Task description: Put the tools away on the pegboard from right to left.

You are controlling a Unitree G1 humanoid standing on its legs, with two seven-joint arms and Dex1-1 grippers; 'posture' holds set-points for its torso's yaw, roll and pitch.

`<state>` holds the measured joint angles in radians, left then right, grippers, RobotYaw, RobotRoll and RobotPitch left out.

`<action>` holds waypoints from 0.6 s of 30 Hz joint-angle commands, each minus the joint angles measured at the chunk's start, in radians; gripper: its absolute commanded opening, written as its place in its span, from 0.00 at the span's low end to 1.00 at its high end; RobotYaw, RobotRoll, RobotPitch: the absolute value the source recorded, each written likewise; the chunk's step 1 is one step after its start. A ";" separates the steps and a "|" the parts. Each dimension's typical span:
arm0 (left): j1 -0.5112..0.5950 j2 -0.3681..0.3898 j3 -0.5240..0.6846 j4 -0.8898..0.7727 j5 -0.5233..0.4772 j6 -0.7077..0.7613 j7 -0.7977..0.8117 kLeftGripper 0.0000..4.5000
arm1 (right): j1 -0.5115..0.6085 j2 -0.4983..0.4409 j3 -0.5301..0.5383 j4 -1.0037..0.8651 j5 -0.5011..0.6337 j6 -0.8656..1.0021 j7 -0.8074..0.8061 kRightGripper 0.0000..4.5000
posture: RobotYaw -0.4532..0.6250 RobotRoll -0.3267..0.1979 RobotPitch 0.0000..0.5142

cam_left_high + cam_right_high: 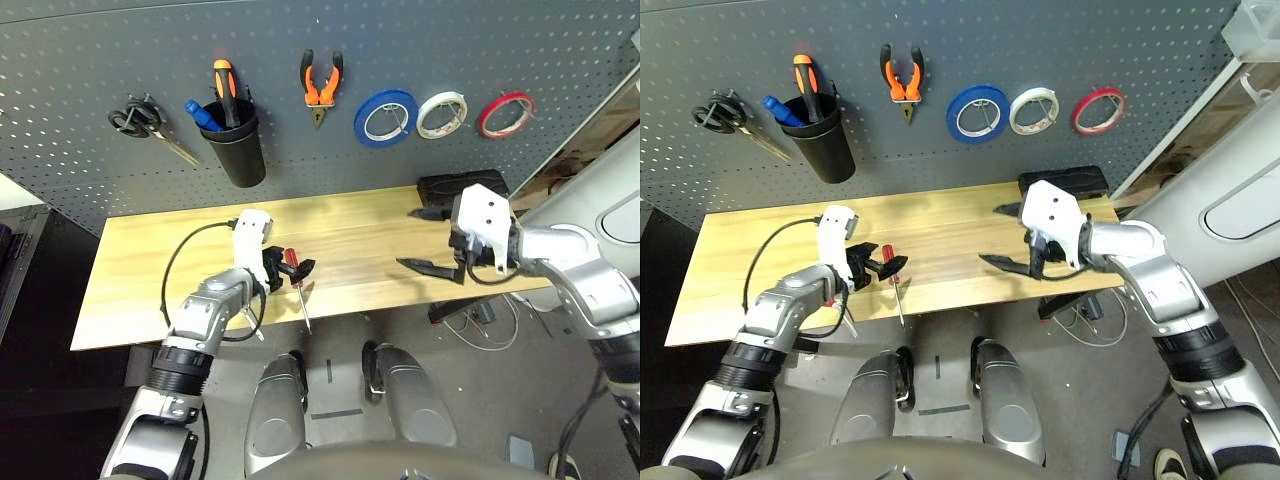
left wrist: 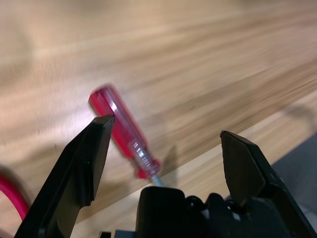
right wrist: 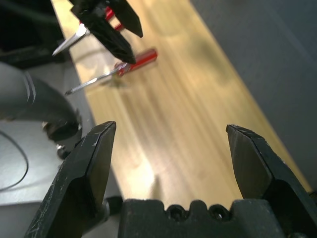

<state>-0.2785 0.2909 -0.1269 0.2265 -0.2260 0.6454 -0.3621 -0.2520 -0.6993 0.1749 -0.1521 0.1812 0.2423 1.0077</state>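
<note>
left gripper (image 1: 289,270) hangs jaws wide over the red-handled screwdriver (image 2: 125,133), right gripper (image 3: 171,144) also wide, empty. that screwdriver lies at the tabletop (image 1: 360,240) edge, so a sloppy pinch could roll it off

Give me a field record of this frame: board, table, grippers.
pegboard: black scissors, black cup, pliers, blue tape, white tape, red tape, all hung
cup contents: orange-handled and blue-handled tools
table: red screwdriver near front edge, shaft overhanging
left gripper: open, empty, over screwdriver handle
right gripper: open, empty, above table's right end
red scissors: unclear
</note>
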 commanded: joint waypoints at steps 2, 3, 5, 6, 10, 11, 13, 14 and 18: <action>-0.042 -0.050 0.022 0.159 0.053 -0.064 0.062 1.00 | 0.053 -0.024 0.007 -0.008 -0.018 -0.032 0.016 0.99 | 0.21 0.62 0.43; -0.054 -0.056 0.026 0.194 0.062 -0.076 0.070 1.00 | 0.059 -0.026 0.005 -0.012 -0.018 -0.033 0.015 0.99 | 0.21 0.62 0.43; -0.077 -0.071 0.037 0.261 0.077 -0.095 0.089 1.00 | 0.071 -0.030 0.000 -0.020 -0.017 -0.033 0.013 0.99 | 0.20 0.62 0.43; -0.085 -0.077 0.043 0.286 0.081 -0.101 0.095 1.00 | 0.074 -0.031 -0.001 -0.023 -0.017 -0.032 0.011 0.99 | 0.20 0.62 0.43; -0.118 -0.107 0.069 0.390 0.097 -0.118 0.133 0.91 | 0.081 -0.040 -0.004 -0.028 -0.021 -0.034 0.010 1.00 | 0.20 0.62 0.42; -0.124 -0.112 0.076 0.406 0.099 -0.120 0.140 0.85 | 0.079 -0.040 -0.004 -0.029 -0.021 -0.033 0.009 1.00 | 0.21 0.62 0.42; -0.133 -0.126 0.087 0.430 0.106 -0.127 0.157 0.68 | 0.071 -0.039 -0.003 -0.022 -0.022 -0.035 0.009 1.00 | 0.22 0.62 0.41; -0.135 -0.135 0.093 0.436 0.106 -0.128 0.165 0.60 | 0.064 -0.037 -0.001 -0.016 -0.025 -0.039 0.009 1.00 | 0.22 0.62 0.41; -0.136 -0.156 0.112 0.423 0.108 -0.124 0.180 0.29 | 0.034 -0.025 0.011 0.016 -0.036 -0.059 0.010 1.00 | 0.24 0.62 0.40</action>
<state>-0.4317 0.1465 -0.0160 0.6328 -0.1231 0.5021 -0.1926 -0.2151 -0.7283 0.1807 -0.1523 0.1549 0.1988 1.0156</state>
